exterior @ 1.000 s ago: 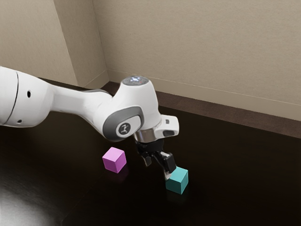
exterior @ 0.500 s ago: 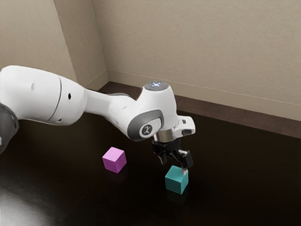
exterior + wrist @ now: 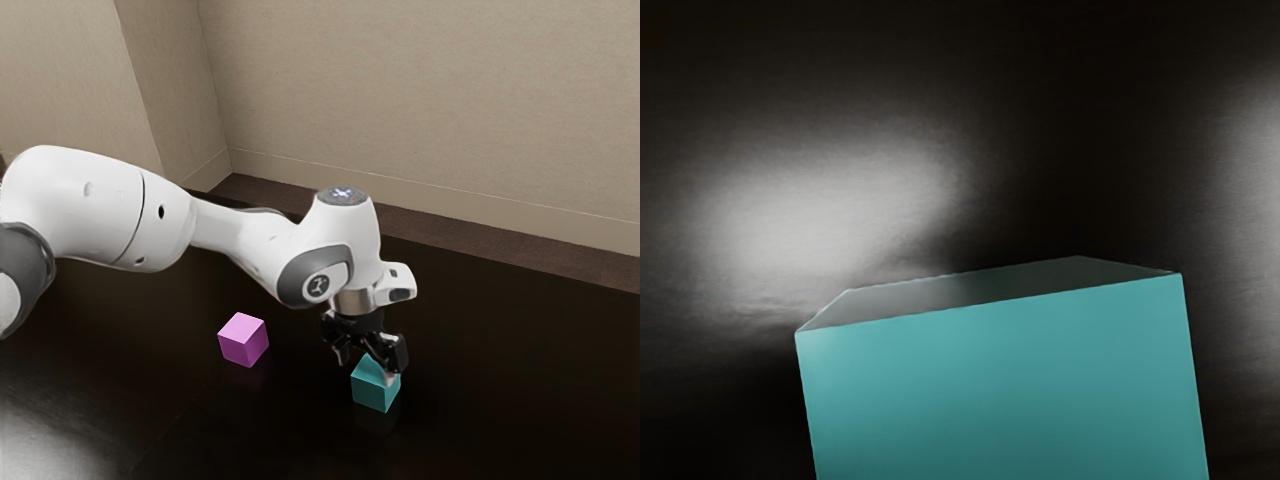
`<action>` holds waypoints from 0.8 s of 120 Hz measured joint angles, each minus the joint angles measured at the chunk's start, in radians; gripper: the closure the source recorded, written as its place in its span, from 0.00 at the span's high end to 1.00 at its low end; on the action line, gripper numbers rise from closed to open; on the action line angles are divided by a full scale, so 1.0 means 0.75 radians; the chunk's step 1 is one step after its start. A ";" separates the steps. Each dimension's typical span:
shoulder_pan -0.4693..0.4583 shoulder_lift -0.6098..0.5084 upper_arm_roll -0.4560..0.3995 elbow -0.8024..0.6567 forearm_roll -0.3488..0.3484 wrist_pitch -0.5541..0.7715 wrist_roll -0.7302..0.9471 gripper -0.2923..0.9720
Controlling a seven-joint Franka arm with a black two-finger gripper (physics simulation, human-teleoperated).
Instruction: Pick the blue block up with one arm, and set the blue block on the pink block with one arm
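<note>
The end effector (image 3: pixel 368 357) has come down at lower centre and, still released, straddles the blue block (image 3: pixel 377 388), so closing seems next.

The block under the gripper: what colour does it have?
Teal, a blue-green. The block shows best in the wrist view.

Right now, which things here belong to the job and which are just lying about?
Part of the job:
- blue block, under the gripper
- pink block, standing apart from it

Just surroundings:
- table
- wall
</note>
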 joint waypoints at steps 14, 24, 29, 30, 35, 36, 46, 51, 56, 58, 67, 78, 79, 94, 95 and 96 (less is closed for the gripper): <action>0.000 0.030 0.000 0.039 0.006 -0.007 -0.013 0.77; 0.000 0.041 0.000 0.047 0.014 -0.014 -0.023 0.77; -0.001 0.047 0.000 0.059 0.026 -0.027 -0.028 0.77; -0.001 0.049 0.000 0.062 0.030 -0.031 -0.029 0.77; 0.000 0.062 0.000 0.091 0.048 -0.045 -0.034 0.77; 0.000 0.064 0.000 0.095 0.051 -0.047 -0.035 0.77; 0.000 0.093 0.000 0.153 0.079 -0.084 -0.044 0.77; -0.001 0.106 0.000 0.172 0.091 -0.103 -0.048 0.77; 0.000 0.114 0.000 0.185 0.099 -0.123 -0.052 0.77; 0.000 0.119 0.000 0.192 0.101 -0.131 -0.053 0.77; 0.000 0.141 -0.002 0.220 0.110 -0.161 -0.059 0.77; 0.000 0.167 -0.005 0.250 0.113 -0.186 -0.065 0.77; 0.000 0.172 -0.005 0.256 0.114 -0.188 -0.065 0.77; 0.001 0.213 -0.006 0.327 0.116 -0.230 -0.072 0.77; 0.002 0.214 -0.006 0.330 0.116 -0.232 -0.072 0.77; 0.002 0.215 -0.006 0.332 0.116 -0.234 -0.072 0.77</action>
